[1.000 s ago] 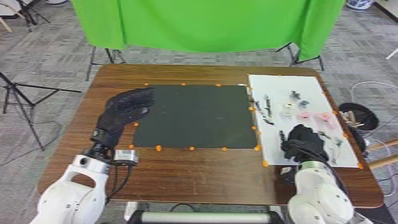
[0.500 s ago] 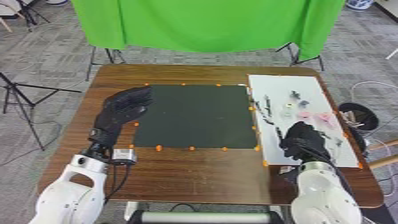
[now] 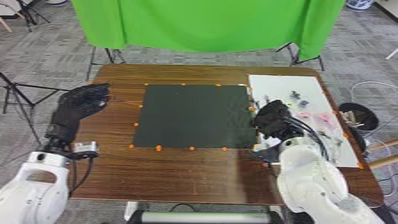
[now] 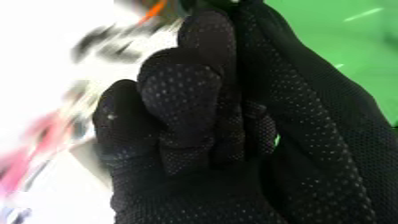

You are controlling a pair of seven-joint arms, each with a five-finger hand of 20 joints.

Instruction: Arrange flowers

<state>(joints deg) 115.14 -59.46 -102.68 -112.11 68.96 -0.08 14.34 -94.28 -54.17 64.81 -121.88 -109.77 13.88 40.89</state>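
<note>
Two things have just changed for you. Your right robot hand (image 3: 272, 121) has swung inward from over the lower part of the white sheet (image 3: 277, 83) and is now above the sheet's left edge, close by the dark mat (image 3: 195, 116). Your left robot hand (image 3: 82, 102) has drawn outward, away from the mat's left side, and is over the left margin of the brown table (image 3: 178, 175), its fingers loosely extended and holding nothing.

For the arranging, that likely means you are going for a stem, or bringing one toward the mat, with the left side cleared to make room. You cannot tell from here whether the right hand has hold of anything, so check that before you lower it or let go.

Against the earlier frame, the dark stems along the sheet's left side are now largely hidden behind the right hand. The pink flowers (image 3: 324, 117) lie where they did, on the sheet to the right of that hand, with the small grey-blue pieces (image 3: 303, 103) just beyond them. The mat bears no flower yet.
</note>
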